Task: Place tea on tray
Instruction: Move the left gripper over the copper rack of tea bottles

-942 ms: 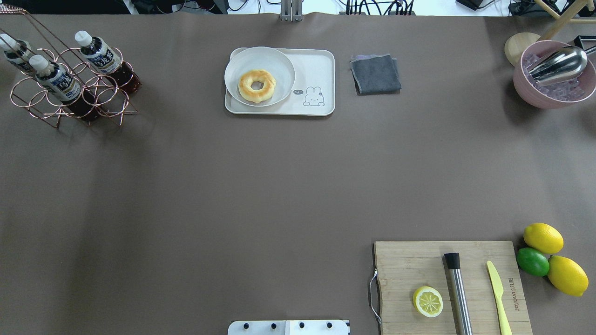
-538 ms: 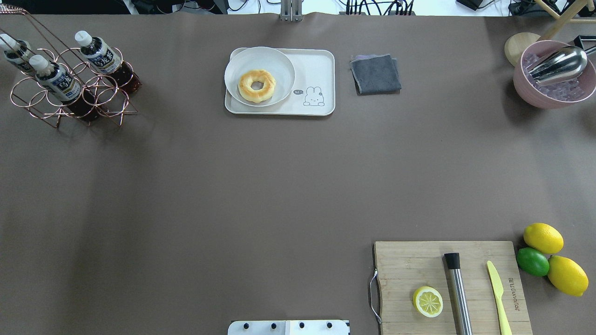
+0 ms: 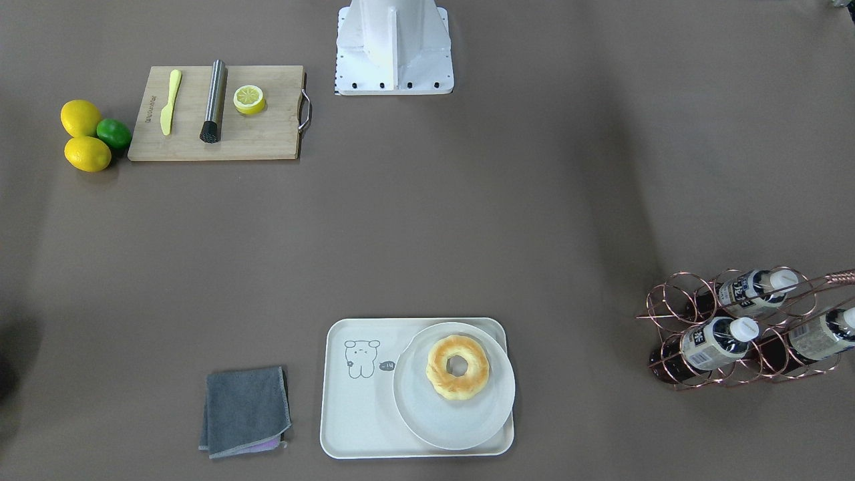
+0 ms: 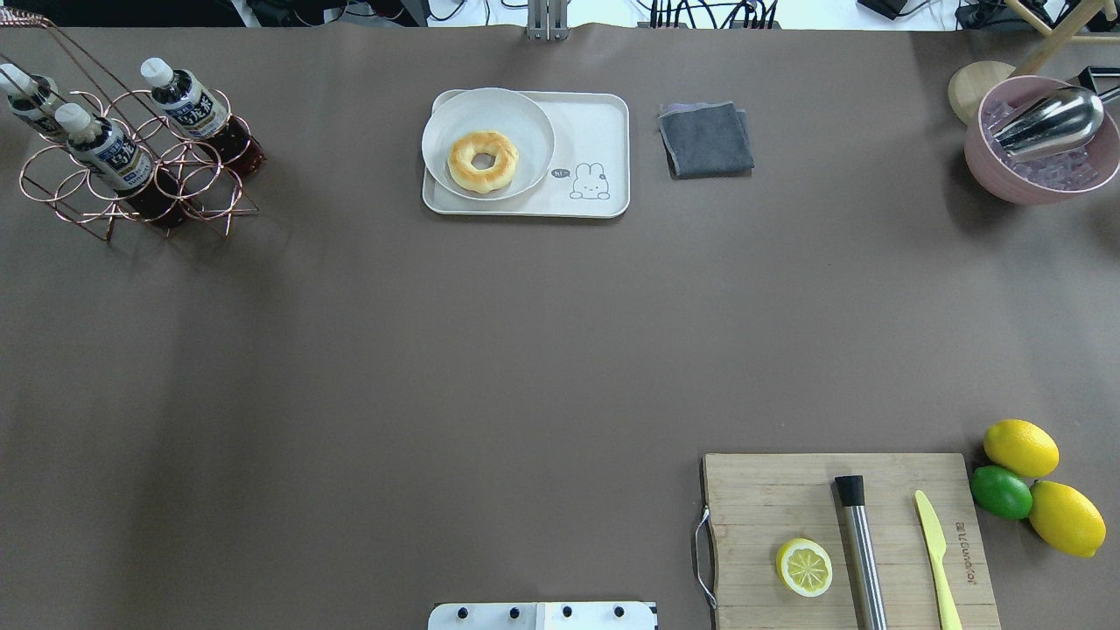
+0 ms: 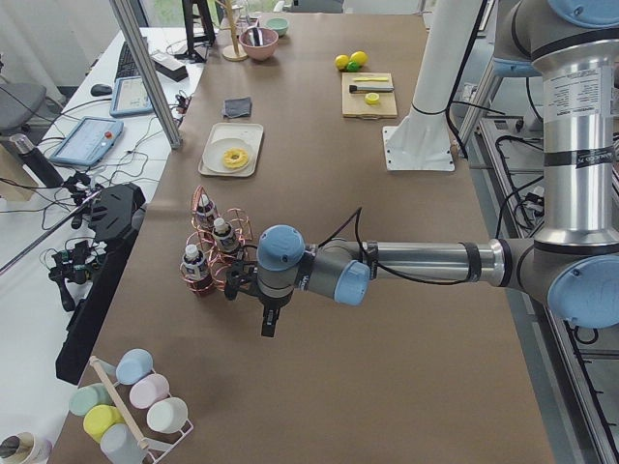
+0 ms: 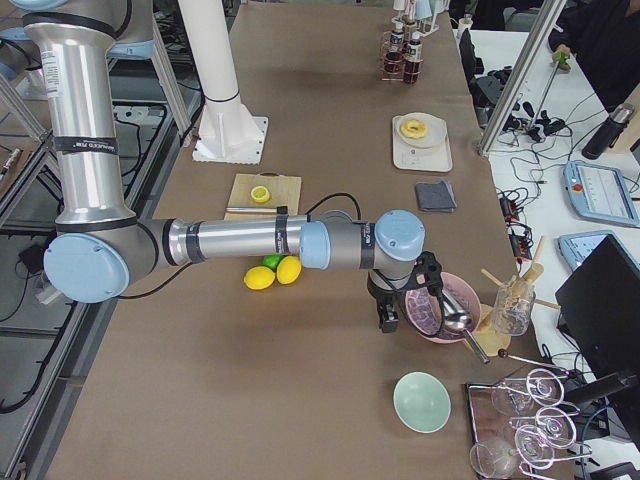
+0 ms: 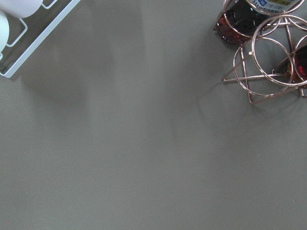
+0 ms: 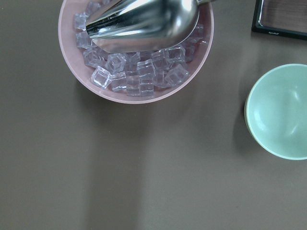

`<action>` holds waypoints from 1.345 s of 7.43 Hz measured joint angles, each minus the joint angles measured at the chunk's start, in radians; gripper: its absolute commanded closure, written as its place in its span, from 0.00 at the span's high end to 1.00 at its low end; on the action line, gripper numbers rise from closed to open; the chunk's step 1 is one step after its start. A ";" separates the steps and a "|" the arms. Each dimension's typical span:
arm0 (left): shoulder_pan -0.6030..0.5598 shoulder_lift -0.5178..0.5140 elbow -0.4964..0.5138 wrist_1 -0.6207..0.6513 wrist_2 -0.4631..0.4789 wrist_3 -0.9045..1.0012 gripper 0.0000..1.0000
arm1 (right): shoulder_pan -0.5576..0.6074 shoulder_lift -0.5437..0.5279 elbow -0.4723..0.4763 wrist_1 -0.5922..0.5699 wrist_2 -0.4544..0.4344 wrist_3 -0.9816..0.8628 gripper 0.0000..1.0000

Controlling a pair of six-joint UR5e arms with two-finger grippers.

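At the bench's (image 4: 437,350) far left, tea bottles (image 4: 114,153) sit in a wire rack (image 4: 61,179), well apart from the tray (image 4: 595,131); whether the fingers of the left gripper (image 5: 267,327) and right gripper (image 6: 386,322) are apart or together cannot be told.

arms (image 5: 426,259) — silver tubes | joints (image 5: 280,246) — blue caps | black cable (image 6: 330,197) | white base (image 3: 394,67)

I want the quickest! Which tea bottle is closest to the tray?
The tea bottle rightmost in the overhead view; the other two stand farther from the tray.
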 measured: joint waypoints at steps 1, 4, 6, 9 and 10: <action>0.000 0.004 -0.001 -0.011 0.000 0.000 0.97 | 0.000 -0.001 0.006 0.000 -0.002 0.001 1.00; 0.001 0.000 -0.006 -0.068 -0.003 -0.005 0.97 | 0.000 0.003 0.017 0.000 -0.007 0.000 1.00; 0.002 0.000 0.010 -0.144 -0.006 -0.029 0.97 | 0.001 0.001 0.033 0.000 -0.010 0.001 1.00; -0.002 0.036 -0.049 -0.189 -0.112 -0.121 0.98 | 0.002 -0.001 0.039 0.000 -0.012 0.000 1.00; -0.005 0.071 -0.099 -0.204 -0.129 -0.129 0.98 | 0.002 -0.002 0.039 0.000 -0.012 0.001 1.00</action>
